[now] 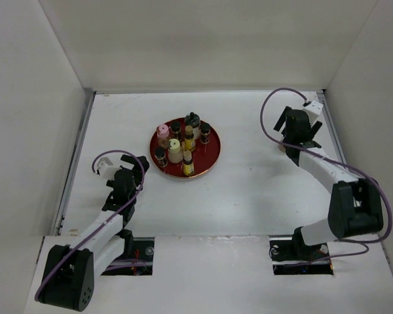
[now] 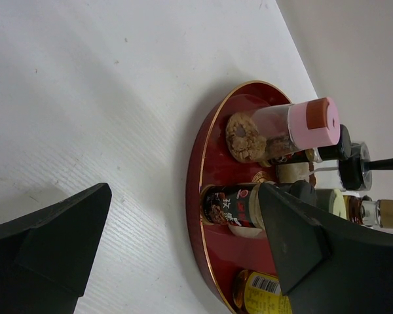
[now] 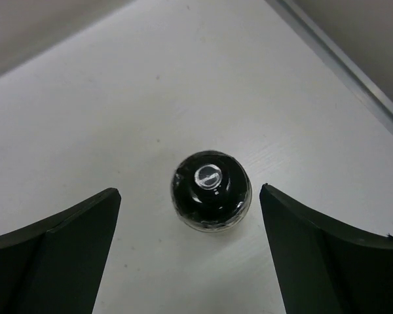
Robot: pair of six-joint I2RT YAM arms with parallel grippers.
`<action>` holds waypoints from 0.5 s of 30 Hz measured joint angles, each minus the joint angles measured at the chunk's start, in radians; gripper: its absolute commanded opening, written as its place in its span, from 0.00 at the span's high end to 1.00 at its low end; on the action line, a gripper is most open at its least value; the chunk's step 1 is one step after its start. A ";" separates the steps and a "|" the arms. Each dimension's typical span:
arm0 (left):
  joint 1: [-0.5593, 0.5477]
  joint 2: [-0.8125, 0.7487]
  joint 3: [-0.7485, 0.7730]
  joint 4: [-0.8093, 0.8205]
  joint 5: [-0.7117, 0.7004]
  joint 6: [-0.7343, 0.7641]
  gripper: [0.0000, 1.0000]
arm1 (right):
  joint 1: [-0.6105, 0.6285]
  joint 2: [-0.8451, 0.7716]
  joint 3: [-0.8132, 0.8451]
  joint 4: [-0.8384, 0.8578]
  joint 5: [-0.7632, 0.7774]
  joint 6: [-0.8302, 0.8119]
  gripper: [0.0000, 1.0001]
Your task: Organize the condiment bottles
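Several condiment bottles stand on the red round tray [image 1: 209, 155]: a pink-capped one [image 1: 162, 135], a cream-capped one [image 1: 175, 150], two slim amber ones [image 1: 188, 163], and dark-capped ones [image 1: 204, 132]. My left gripper [image 1: 136, 171] is open and empty just left of the tray. In the left wrist view my left gripper [image 2: 185, 188] faces the tray rim [image 2: 195, 176], a dark-labelled jar [image 2: 232, 206] and the pink-capped bottle [image 2: 308, 124]. My right gripper [image 1: 296, 142] is open far right. In the right wrist view my right gripper [image 3: 190, 190] hangs over a lone dark-capped bottle [image 3: 211, 191] standing upright between the fingers, untouched.
White walls enclose the table on three sides. A metal strip [image 1: 78, 157] runs along the left edge and another [image 3: 340, 65] runs near the right gripper. A yellow-labelled amber jar [image 2: 262, 294] stands at the tray's near side.
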 measured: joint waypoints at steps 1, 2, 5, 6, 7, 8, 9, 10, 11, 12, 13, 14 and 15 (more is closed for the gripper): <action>0.000 0.000 0.000 0.000 0.000 0.000 0.00 | -0.013 0.035 0.007 -0.012 -0.009 0.000 0.05; 0.000 0.002 0.000 0.000 0.000 0.000 0.00 | -0.021 0.063 0.011 -0.019 -0.017 0.001 0.05; 0.000 0.015 0.000 0.000 0.002 0.000 0.00 | -0.038 0.132 0.019 -0.031 -0.039 0.002 0.07; 0.000 0.017 0.000 0.000 0.002 0.000 0.00 | -0.043 0.149 0.022 -0.032 -0.046 0.004 0.08; 0.000 0.017 0.000 0.000 0.002 0.000 0.00 | -0.043 0.162 0.026 -0.035 -0.053 0.005 0.09; 0.000 0.017 0.000 0.001 0.002 0.000 0.00 | -0.044 0.172 0.031 -0.038 -0.057 0.005 0.12; 0.000 0.018 0.000 0.002 0.002 0.000 0.00 | -0.045 0.179 0.036 -0.039 -0.059 0.006 0.16; 0.000 0.020 0.000 0.003 0.002 0.000 0.00 | -0.047 0.184 0.042 -0.038 -0.063 0.007 0.18; 0.000 0.022 0.000 0.005 0.003 0.000 0.00 | -0.049 0.187 0.048 -0.037 -0.064 0.008 0.22; 0.000 0.023 0.000 0.005 0.004 0.000 0.00 | -0.052 0.189 0.053 -0.034 -0.067 0.009 0.28; 0.000 0.023 0.000 0.006 0.004 0.000 0.00 | -0.056 0.189 0.055 -0.029 -0.069 0.009 0.34; 0.000 0.023 0.000 0.008 0.004 0.000 0.00 | -0.058 0.189 0.055 -0.024 -0.069 0.008 0.39; 0.000 0.023 0.000 0.008 0.004 0.000 0.00 | -0.063 0.189 0.055 -0.021 -0.071 0.010 0.42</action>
